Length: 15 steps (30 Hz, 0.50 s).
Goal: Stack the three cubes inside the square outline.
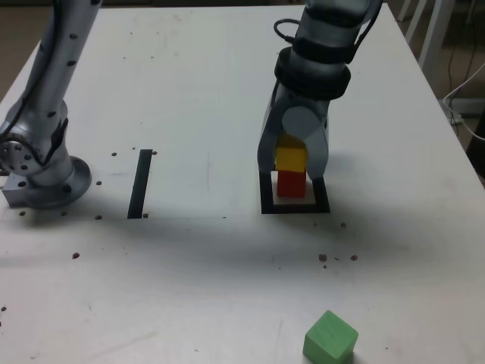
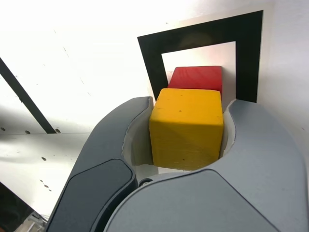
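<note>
Jaws clamp yellow cube (image 2: pixel 186 126) — upright, square over red cube (image 2: pixel 196 78).

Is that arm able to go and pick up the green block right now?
Probably not yet. The gripper is shut on the yellow cube, held over the red cube in the square outline. The green cube sits alone with nothing around it, so the way looks free after release.

A white table (image 1: pixel 189 91) carries everything. Toward its middle lies the black square outline (image 1: pixel 295 206) with the red cube (image 1: pixel 290 183) resting inside it. A straight black strip (image 1: pixel 140 183) lies apart, and the green cube (image 1: pixel 330 338) sits near the front edge.
</note>
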Each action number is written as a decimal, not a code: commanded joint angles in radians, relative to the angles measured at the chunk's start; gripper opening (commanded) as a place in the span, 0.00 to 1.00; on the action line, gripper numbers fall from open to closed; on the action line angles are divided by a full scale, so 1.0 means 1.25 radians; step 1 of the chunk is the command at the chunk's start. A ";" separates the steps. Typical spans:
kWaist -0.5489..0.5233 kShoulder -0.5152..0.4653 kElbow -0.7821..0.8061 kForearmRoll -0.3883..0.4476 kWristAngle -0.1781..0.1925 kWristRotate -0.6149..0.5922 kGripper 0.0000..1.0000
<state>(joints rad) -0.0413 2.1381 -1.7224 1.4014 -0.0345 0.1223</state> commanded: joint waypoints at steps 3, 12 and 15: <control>0.002 0.004 0.004 -0.004 -0.002 -0.002 0.30; 0.002 0.004 0.010 -0.010 -0.003 0.000 0.52; 0.002 0.004 0.012 -0.012 -0.005 0.002 0.74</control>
<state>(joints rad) -0.0403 2.1390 -1.7099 1.3885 -0.0396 0.1233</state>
